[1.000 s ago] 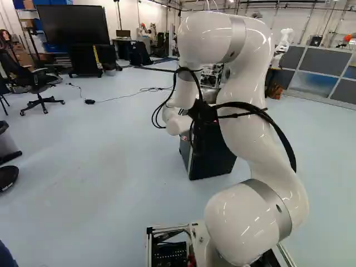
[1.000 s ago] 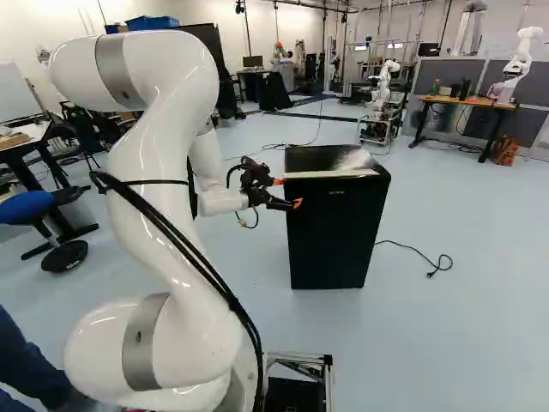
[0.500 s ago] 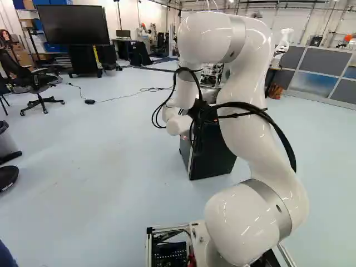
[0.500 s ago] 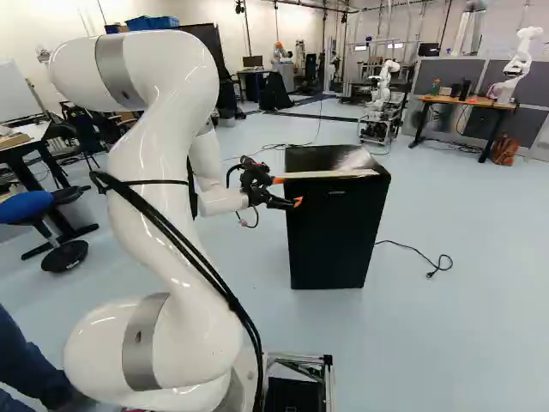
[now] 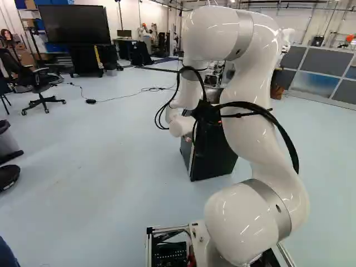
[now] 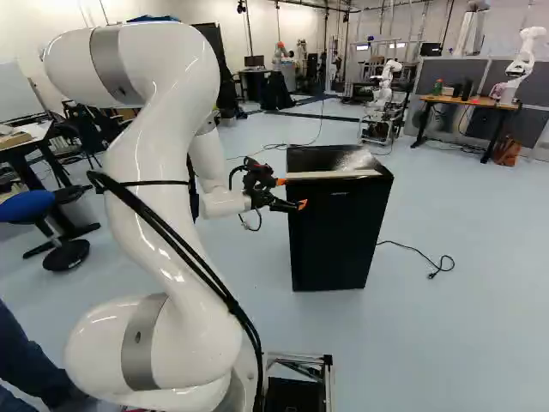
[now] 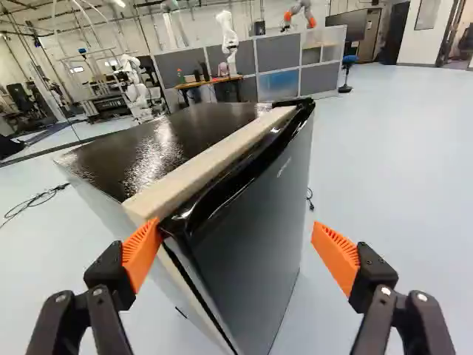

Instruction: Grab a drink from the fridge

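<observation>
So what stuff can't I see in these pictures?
Any drinks inside the boxy black fridge: its dark door hides them in every view.
Most of the black gripper with orange pads: behind the white arm and black cables, left base view.
Small pale door mark: too small to read, right base view.

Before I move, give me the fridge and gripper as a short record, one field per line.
appliance: black mini fridge, standing on the floor
door: looks shut
fridge top: glossy black, pale strip along it just behind the door's upper edge
gripper: open, nothing held
first pad: at the door's near top corner; contact cannot be told
second pad: out in front of the door, apart from it
power cord: on the floor, right of the fridge in the right base view
drink: not yet in the gripper
</observation>
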### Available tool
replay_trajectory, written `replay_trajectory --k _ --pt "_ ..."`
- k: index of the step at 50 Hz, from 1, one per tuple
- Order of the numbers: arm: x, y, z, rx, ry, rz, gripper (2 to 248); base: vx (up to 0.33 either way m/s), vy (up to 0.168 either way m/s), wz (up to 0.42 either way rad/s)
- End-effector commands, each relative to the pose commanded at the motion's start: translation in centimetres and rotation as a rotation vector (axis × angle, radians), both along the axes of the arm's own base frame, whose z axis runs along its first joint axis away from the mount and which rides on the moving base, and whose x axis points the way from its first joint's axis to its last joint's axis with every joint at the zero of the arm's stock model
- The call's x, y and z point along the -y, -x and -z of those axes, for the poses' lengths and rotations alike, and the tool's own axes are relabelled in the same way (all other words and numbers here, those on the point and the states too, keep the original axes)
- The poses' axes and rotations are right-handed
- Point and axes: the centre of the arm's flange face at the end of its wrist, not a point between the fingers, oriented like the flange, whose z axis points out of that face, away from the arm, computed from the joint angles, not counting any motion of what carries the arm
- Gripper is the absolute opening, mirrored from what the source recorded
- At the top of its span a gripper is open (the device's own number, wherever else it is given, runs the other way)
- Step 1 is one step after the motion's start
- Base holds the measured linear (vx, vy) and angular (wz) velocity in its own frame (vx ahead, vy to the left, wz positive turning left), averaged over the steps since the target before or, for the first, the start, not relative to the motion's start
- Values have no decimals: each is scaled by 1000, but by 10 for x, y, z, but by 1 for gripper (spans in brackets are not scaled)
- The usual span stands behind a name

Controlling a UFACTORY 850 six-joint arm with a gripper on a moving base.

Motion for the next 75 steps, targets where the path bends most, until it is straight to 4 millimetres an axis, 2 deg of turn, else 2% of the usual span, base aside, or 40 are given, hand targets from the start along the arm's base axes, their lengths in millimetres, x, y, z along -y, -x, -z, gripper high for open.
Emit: replay_trajectory --k 16,49,75 --pt "18 27 -1 -30 -6 54 247 -1 -9 -12" --pt "52 100 -1 -101 -43 306 247 0 0 0" --pt "77 150 -9 -102 41 461 247 0 0 0"
